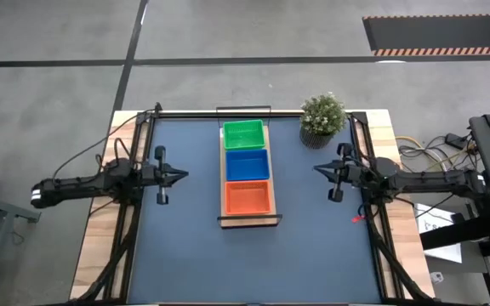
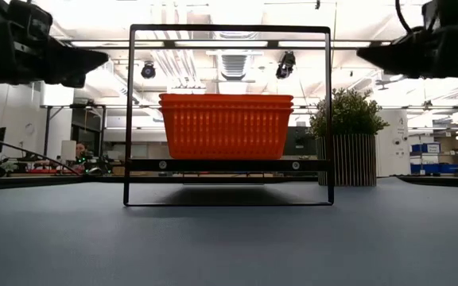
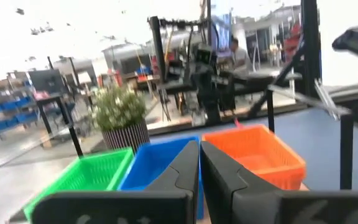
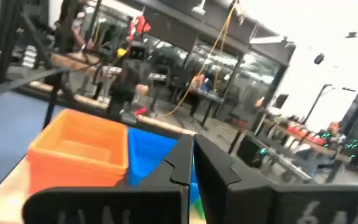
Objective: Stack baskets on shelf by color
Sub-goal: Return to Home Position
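Observation:
The light-wood shelf (image 1: pixel 248 218) with its black frame stands mid-table. On it sit the baskets in a row: green (image 1: pixel 243 134) at the far end, blue (image 1: pixel 247 164) in the middle, red-orange (image 1: pixel 247 198) at the near end. In the low view the red-orange stack (image 2: pixel 226 127) shows several rims nested. My left gripper (image 1: pixel 185 175) hovers left of the shelf, shut and empty, raised above the table (image 3: pixel 199 151). My right gripper (image 1: pixel 316 168) hovers right of the shelf, shut and empty (image 4: pixel 192 144). Both point toward the baskets.
A potted plant (image 1: pixel 321 120) stands at the table's far edge, right of the shelf's far end. The dark-blue tabletop (image 1: pixel 194 255) lies bare near and beside the shelf. People and workbenches show in the room beyond the table.

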### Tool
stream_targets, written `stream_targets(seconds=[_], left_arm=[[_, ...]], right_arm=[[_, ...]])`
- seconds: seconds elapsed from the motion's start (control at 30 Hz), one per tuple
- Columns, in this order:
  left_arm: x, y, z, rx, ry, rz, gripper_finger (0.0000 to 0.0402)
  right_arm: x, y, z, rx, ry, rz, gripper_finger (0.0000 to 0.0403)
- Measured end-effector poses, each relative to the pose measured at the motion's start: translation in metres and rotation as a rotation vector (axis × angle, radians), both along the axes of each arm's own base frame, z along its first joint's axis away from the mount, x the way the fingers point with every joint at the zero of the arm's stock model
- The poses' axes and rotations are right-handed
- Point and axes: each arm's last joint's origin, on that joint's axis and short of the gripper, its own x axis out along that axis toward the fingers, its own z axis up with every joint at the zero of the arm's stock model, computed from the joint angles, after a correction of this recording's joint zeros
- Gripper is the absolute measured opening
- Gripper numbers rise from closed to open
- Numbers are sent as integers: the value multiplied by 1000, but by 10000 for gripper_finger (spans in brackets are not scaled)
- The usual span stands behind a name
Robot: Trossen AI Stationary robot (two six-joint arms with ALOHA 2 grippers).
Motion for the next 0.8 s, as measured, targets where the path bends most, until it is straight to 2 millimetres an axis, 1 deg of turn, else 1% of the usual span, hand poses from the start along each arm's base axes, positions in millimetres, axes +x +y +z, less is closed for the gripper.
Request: stream_targets(seconds=[0.13, 0.33, 0.53, 0.6, 0.7, 0.8], left_arm=[[-4, -1, 1, -5, -18, -1, 0], [-8, -1, 7, -22, -87, -1, 0], [-9, -1, 7, -21, -88, -1, 0], [-8, -1, 6, -23, -79, 0, 0], [-7, -1, 5, -25, -62, 0, 0], [-5, -1, 3, -27, -45, 0, 0]], right_arm=[[-8, 1, 4, -32, -60, -11, 8], [-17, 4, 9, -40, -127, 91, 8], [-25, 5, 16, -64, -224, 98, 8], [-27, 5, 19, -36, -258, 110, 8], [-26, 5, 18, 9, -247, 129, 9], [-25, 5, 16, 209, -235, 194, 9]])
